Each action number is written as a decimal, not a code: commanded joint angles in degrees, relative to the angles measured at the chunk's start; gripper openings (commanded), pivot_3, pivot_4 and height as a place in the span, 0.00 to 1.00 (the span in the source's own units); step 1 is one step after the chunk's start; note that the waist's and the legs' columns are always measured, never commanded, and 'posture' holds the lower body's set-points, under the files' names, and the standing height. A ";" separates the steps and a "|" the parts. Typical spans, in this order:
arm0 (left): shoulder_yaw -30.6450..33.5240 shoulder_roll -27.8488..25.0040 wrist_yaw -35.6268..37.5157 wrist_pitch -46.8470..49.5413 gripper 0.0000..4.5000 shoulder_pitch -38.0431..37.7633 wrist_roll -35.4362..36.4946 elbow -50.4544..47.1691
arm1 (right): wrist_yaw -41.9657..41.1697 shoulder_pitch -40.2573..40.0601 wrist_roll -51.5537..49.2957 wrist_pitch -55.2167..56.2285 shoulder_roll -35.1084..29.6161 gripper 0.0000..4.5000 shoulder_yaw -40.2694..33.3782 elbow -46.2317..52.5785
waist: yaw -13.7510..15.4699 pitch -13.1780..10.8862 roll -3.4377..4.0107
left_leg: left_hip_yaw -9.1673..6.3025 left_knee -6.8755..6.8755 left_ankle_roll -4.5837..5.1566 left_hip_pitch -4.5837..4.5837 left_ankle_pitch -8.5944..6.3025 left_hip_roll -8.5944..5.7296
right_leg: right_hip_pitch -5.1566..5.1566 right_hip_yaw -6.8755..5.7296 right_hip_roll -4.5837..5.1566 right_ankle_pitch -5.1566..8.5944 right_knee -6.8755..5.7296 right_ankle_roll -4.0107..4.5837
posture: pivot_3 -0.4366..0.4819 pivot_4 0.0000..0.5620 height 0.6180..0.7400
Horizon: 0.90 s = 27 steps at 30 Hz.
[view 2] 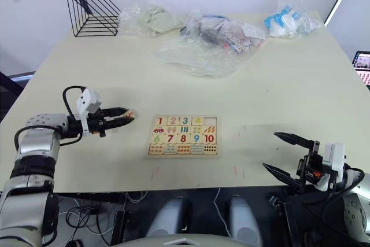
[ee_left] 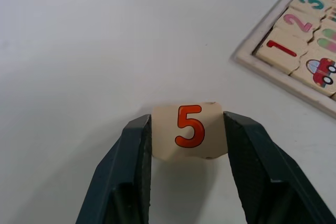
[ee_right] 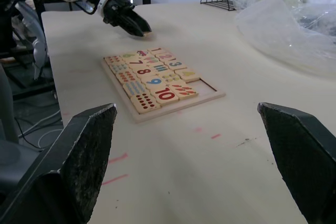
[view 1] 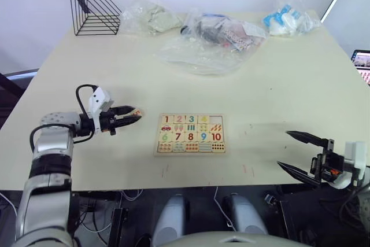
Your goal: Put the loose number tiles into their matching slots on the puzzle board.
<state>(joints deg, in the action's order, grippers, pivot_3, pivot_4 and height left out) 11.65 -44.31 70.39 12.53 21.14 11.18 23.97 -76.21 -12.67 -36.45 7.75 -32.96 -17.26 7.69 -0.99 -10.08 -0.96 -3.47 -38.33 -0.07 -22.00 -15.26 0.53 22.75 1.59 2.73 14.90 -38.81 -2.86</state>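
Right gripper (view 1: 296, 151) hangs at the table's (view 1: 277, 79) near edge, about four o'clock from the puzzle board (view 1: 191, 134), fingers spread wide, holding nothing; bare tabletop lies between them; the board's long axis runs nine to three, its one bare slot (ee_right: 207, 85) at the top row's right end; at nine o'clock, left gripper (ee_left: 189, 132) pinches the 5 tile (ee_left: 189, 128) by its side edges, numeral upright in the wrist view, just off the board's left edge.

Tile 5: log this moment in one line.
left gripper: shut on tile 5 | right gripper: open | puzzle board: last top slot empty
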 commanded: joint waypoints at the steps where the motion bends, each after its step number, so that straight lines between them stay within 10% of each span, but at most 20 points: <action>1: 6.25 -0.95 -9.65 14.04 0.34 -9.60 3.48 -21.50 | -0.74 0.71 -0.84 -0.20 -0.73 1.00 -0.03 0.05 | -0.04 -0.01 0.01 | 0.01 0.01 0.00 0.01 0.00 0.04 | 0.00 0.02 0.01 0.00 0.01 0.00 | 0.48 0.27 1.00; 11: 13.76 14.09 -40.57 52.69 0.34 -19.43 6.16 -59.59 | -3.08 4.05 -1.21 -1.51 -3.20 1.00 0.07 -2.69 | 0.52 0.00 0.02 | -0.02 0.01 0.00 0.04 0.00 -0.11 | -0.08 -0.03 0.10 0.00 0.04 -0.01 | 0.48 0.27 1.00; 27: 7.88 31.95 -61.54 65.55 0.34 -24.42 2.19 -75.34 | -4.88 4.27 -1.66 -2.49 -5.65 1.00 -1.60 -3.54 | 0.43 0.00 -0.03 | 0.00 0.00 -0.02 0.09 0.00 -0.23 | -0.17 0.00 0.06 0.00 0.08 0.00 | 0.48 0.27 1.00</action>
<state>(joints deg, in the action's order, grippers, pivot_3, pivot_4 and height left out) 20.04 -12.41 10.06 78.07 -2.96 14.09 -48.94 -80.69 -8.15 -36.64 5.17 -37.96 -16.84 3.35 -0.56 -10.08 -0.99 -3.47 -38.33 -0.09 -21.90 -15.26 0.30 22.57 1.58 2.79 14.89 -38.73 -2.86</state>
